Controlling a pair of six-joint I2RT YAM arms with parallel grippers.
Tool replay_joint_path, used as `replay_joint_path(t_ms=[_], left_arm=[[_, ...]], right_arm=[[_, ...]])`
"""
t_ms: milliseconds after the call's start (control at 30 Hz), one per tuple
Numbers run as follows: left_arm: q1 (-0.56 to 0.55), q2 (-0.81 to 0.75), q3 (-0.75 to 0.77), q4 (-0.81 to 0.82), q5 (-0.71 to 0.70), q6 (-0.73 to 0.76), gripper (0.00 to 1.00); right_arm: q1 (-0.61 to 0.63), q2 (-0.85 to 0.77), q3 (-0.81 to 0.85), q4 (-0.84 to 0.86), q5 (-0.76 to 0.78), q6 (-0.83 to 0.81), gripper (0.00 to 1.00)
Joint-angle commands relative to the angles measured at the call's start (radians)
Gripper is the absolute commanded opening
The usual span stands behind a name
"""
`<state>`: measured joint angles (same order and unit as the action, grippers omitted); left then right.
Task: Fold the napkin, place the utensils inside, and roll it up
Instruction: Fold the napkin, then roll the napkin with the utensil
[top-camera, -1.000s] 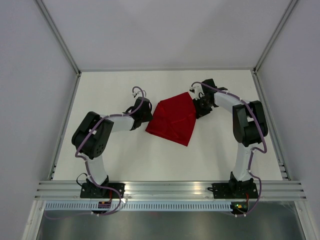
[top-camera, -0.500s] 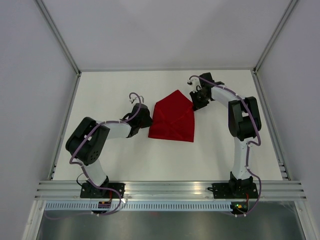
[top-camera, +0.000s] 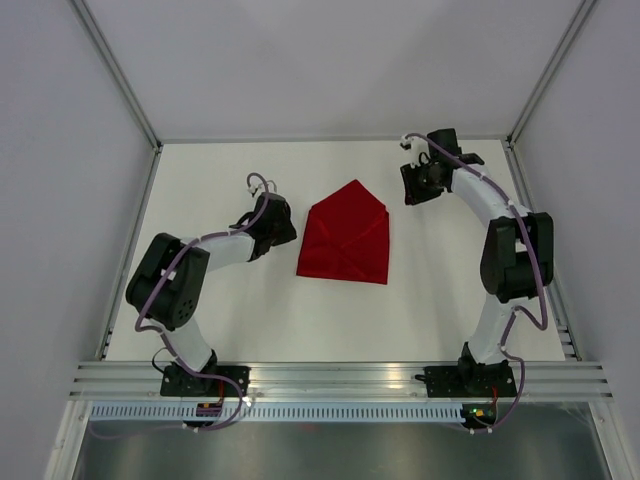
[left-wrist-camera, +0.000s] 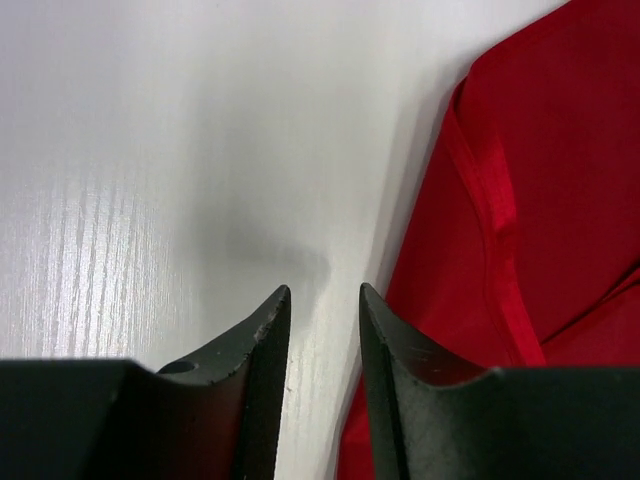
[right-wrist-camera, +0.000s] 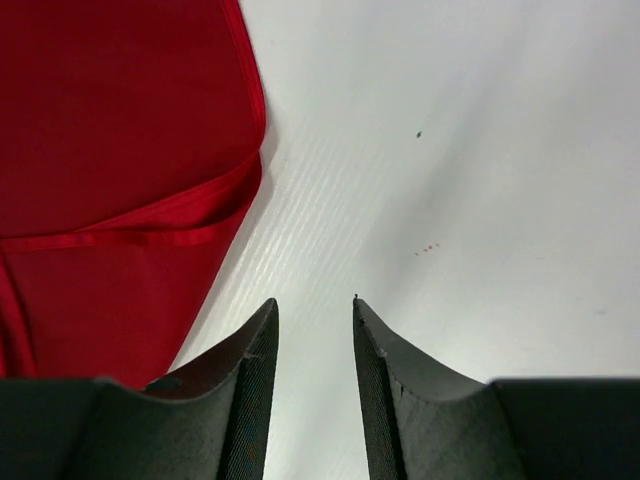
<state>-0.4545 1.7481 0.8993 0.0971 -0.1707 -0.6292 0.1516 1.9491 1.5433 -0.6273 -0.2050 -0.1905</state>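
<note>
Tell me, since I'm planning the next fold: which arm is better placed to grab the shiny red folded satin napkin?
Left, probably: the left gripper, jaws parted and empty, sits right beside the red napkin's hemmed edge. The right gripper, also empty, stands farther from the cloth.

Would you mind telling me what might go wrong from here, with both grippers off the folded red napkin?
1. The napkin has loose, overlapping flaps with nothing pinning them; the shiny cloth may slide open if nudged.
2. The left gripper hangs right beside the napkin's edge, so a careless move could drag the fold.
3. No utensil shows in any view, so the placing step may stall.
</note>
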Motion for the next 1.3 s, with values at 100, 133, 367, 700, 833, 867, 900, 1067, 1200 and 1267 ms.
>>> replay_joint_path(t_ms=[100, 133, 367, 700, 833, 867, 900, 1067, 1200, 1267], left_arm=[[0.0, -0.12, 0.059, -0.02, 0.051, 0.068, 0.43], [0.0, -0.143, 0.065, -0.02, 0.053, 0.069, 0.44], [0.0, -0.245, 0.07, 0.007, 0.079, 0.063, 0.5], [0.0, -0.487, 0.027, -0.12, 0.056, 0.062, 0.54], [0.004, -0.515, 0.058, -0.168, 0.057, 0.088, 0.56], [0.005, -0.521, 0.069, -0.177, 0.057, 0.092, 0.56], [0.005, -0.525, 0.073, -0.189, 0.057, 0.097, 0.56], [0.017, -0.55, 0.102, -0.226, 0.054, 0.121, 0.57], [0.022, -0.558, 0.104, -0.226, 0.053, 0.12, 0.57], [0.023, -0.556, 0.105, -0.223, 0.054, 0.117, 0.57]], right_arm=[[0.003, -0.242, -0.081, 0.006, -0.122, -0.099, 0.44], [0.011, -0.283, -0.131, 0.021, -0.143, -0.121, 0.45], [0.109, -0.463, -0.412, 0.187, -0.118, -0.302, 0.47], [0.341, -0.532, -0.555, 0.281, -0.056, -0.365, 0.49], [0.454, -0.503, -0.557, 0.322, -0.001, -0.363, 0.49], [0.479, -0.489, -0.554, 0.33, 0.012, -0.363, 0.49], [0.497, -0.465, -0.548, 0.334, 0.019, -0.365, 0.49], [0.583, -0.417, -0.546, 0.353, 0.055, -0.38, 0.49], [0.612, -0.385, -0.549, 0.357, 0.059, -0.389, 0.5], [0.625, -0.374, -0.554, 0.365, 0.062, -0.392, 0.51]])
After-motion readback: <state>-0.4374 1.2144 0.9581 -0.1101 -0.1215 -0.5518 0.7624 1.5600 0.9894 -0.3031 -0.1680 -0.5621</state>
